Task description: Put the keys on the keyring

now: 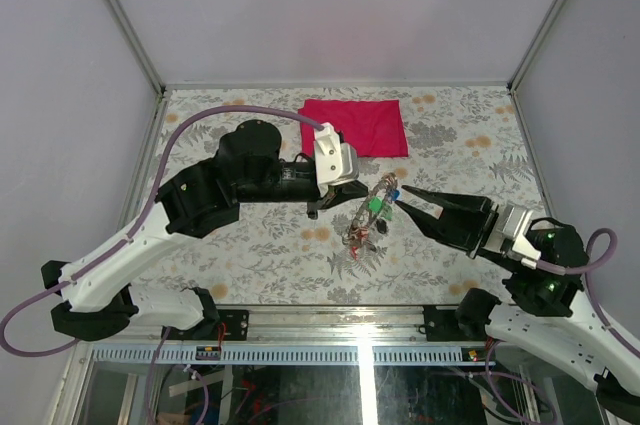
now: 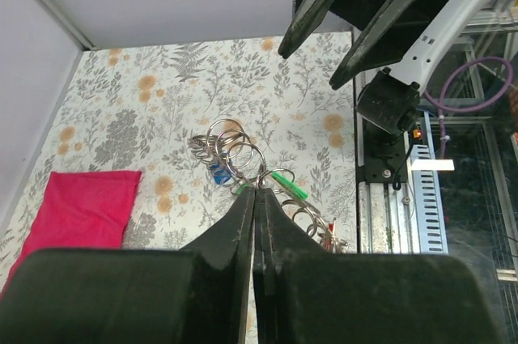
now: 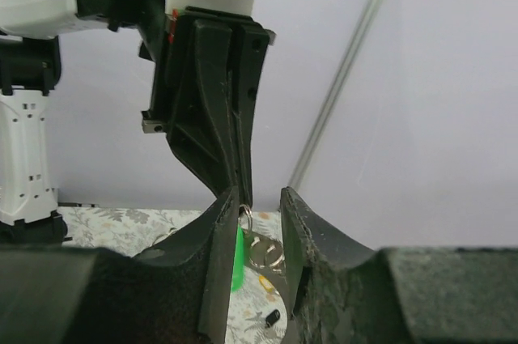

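Observation:
My left gripper [image 1: 350, 197] is shut on a thin metal loop of the keyring bunch [image 1: 375, 207] and holds it above the table. In the left wrist view its tips [image 2: 259, 192] pinch the loop, with silver rings [image 2: 232, 146], a blue tag [image 2: 217, 172], a green tag [image 2: 290, 185] and a red tag [image 2: 328, 235] around it. My right gripper [image 1: 401, 197] is open, its tips at the bunch's right side. In the right wrist view its fingers [image 3: 259, 198] straddle the pinched loop [image 3: 247, 218]; the green tag [image 3: 239, 259], a yellow tag [image 3: 265, 282] and a black tag [image 3: 273, 317] hang below.
A red folded cloth [image 1: 355, 126] lies at the back of the flower-patterned table, also in the left wrist view [image 2: 77, 206]. Grey walls enclose the left, right and back. A metal rail [image 1: 330, 320] runs along the near edge.

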{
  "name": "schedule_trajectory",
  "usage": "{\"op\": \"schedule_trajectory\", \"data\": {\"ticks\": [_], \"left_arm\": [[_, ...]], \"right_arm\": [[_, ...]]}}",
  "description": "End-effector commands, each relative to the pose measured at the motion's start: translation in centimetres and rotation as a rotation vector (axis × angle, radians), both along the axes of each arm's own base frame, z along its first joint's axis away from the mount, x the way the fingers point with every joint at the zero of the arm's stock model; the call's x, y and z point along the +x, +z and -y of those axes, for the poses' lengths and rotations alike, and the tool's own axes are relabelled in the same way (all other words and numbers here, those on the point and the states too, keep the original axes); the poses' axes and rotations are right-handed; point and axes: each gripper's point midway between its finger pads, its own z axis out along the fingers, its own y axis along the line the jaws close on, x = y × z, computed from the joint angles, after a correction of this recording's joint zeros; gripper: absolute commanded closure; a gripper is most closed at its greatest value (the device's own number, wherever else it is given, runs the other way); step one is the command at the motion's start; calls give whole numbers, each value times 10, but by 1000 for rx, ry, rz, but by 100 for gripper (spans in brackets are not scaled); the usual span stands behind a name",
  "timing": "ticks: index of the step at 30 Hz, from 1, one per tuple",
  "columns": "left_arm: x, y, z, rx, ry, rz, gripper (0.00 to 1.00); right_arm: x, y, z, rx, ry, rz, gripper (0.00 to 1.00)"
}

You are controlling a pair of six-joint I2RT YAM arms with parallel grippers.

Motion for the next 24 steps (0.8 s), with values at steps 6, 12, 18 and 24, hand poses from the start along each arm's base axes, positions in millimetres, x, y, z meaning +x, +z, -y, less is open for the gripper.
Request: {"op": "schedule_trajectory", "data": {"ticks": [6, 12, 18, 24], "left_arm": [[32, 11, -8, -25, 189, 41, 100], [53, -7, -6, 22, 292, 15, 100], [62, -23, -1, 59, 334, -26, 100], [65, -28, -2, 57, 347, -53, 100]], "right_arm": [[48, -16, 21, -16, -241, -327, 61], [63, -23, 14, -50, -276, -544, 56], [67, -32, 3, -52, -264, -723, 56], [66, -40, -4, -92, -264, -907, 56]]}}
